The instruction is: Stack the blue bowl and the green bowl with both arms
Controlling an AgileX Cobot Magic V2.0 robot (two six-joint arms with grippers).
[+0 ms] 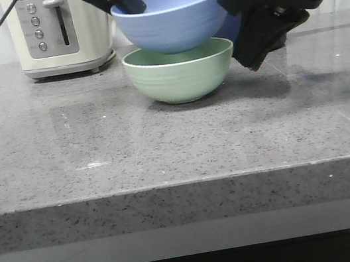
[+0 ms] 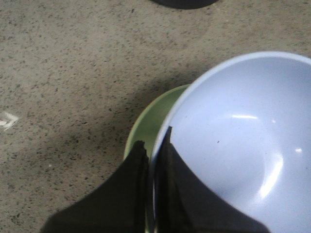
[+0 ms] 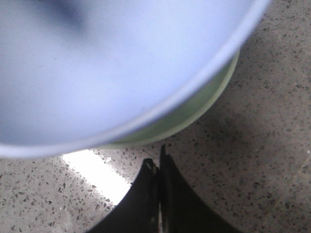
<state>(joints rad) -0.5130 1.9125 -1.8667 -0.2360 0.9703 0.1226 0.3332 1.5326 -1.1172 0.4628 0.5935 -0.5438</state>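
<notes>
The blue bowl [image 1: 172, 16] hangs over the green bowl [image 1: 180, 71], its base dipping into the green bowl's mouth. My left gripper [image 1: 125, 3] is shut on the blue bowl's left rim, one finger inside and one outside. In the left wrist view the blue bowl [image 2: 243, 141] covers most of the green bowl [image 2: 155, 121], with the gripper [image 2: 153, 138] pinching the blue rim. My right gripper [image 1: 253, 57] hovers shut and empty just right of the green bowl. The right wrist view shows the blue bowl [image 3: 107, 63] over the green bowl [image 3: 194, 109], apart from the gripper [image 3: 156, 160].
A cream toaster [image 1: 61, 30] stands at the back left on the grey speckled counter [image 1: 99, 157]. A dark blue pot [image 1: 237, 23] sits behind the bowls, mostly hidden by my right arm. The counter's front edge runs across the lower front view.
</notes>
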